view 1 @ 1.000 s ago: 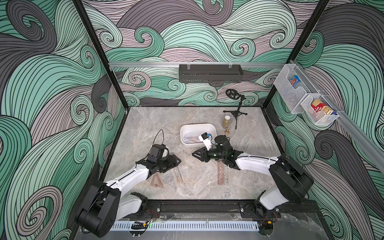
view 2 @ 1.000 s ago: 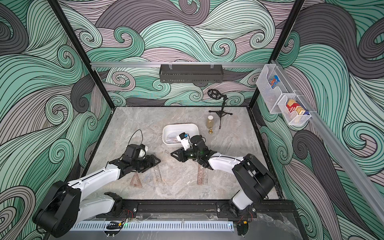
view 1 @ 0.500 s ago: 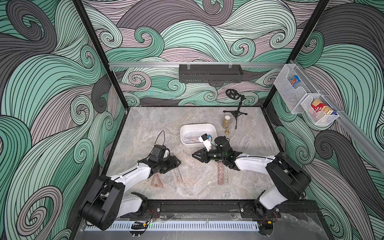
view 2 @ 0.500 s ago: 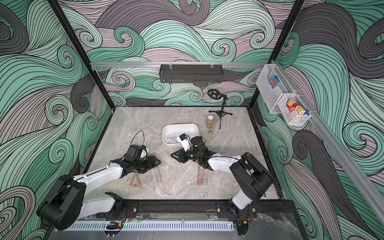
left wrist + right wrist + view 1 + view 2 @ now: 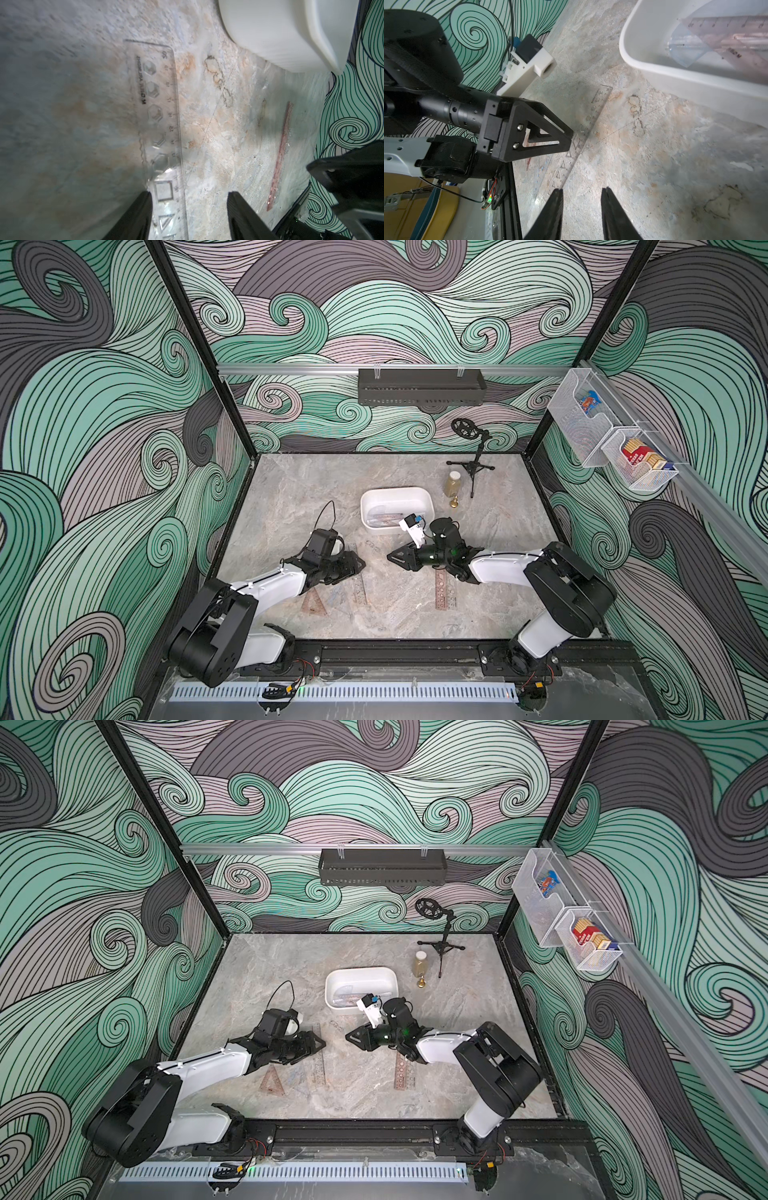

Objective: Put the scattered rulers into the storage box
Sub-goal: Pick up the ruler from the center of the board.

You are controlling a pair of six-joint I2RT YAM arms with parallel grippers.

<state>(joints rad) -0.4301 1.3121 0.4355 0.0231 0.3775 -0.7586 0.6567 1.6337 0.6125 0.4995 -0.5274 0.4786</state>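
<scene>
Your left pincer sits low over the clear ruler, which lies flat on the table on the robot's side of the white box. Its jaws have begun to narrow but are still released, with one tip at the ruler's edge and the other well clear of it. There is no grasp yet, so expect more closing. Your right pincer hangs released and empty beside the box, which already holds some rulers. A reddish ruler and set squares lie farther from the box.
</scene>
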